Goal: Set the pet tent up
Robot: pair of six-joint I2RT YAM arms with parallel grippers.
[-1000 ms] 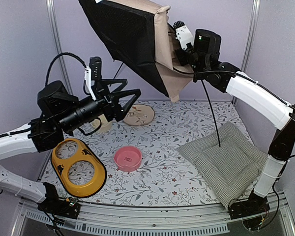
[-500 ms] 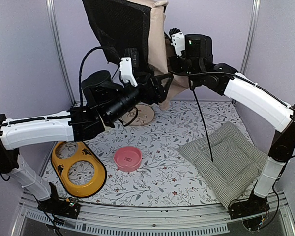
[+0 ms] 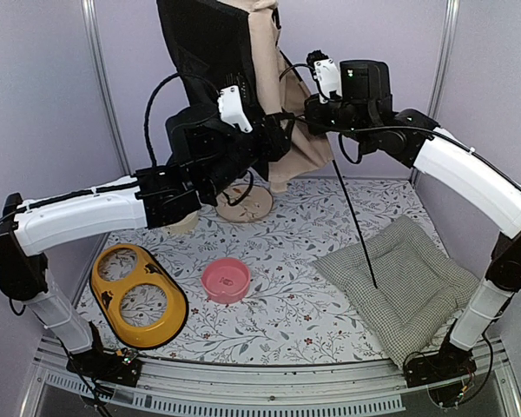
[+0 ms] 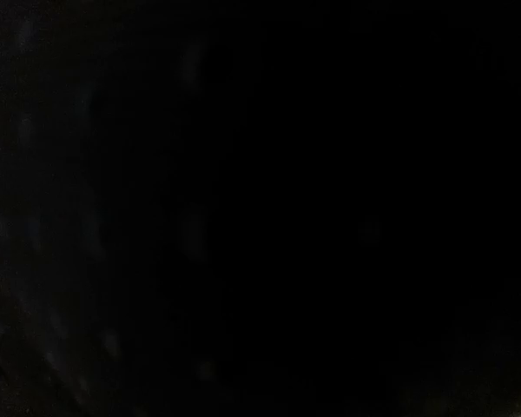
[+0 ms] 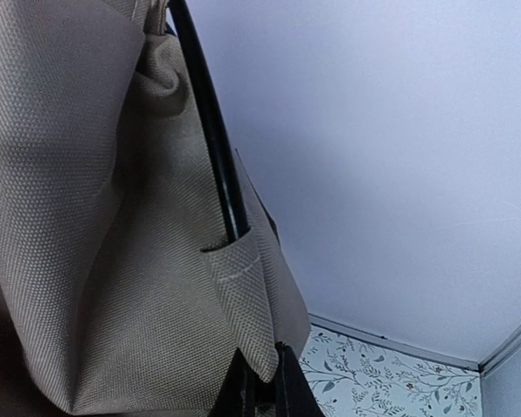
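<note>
Above the floral-print desk (image 3: pixel 286 313), the pet tent (image 3: pixel 213 52) hangs in the air, woven beige fabric with a black lining, probably raised so its panels can spread. The right hand (image 5: pixel 262 382) is clenched on a stitched beige corner pocket. The left hand (image 3: pixel 276 137) presses into the lining, and its grip cannot be determined. One thin black pole (image 3: pixel 352 217) slants down to the quilted checked cushion (image 3: pixel 417 287).

Pet tent (image 3: pixel 213 52), pole (image 3: pixel 351 221) block rear centre; gap btwn bowl (image 3: pixel 225 280) & cushion (image 3: pixel 399 278).
</note>
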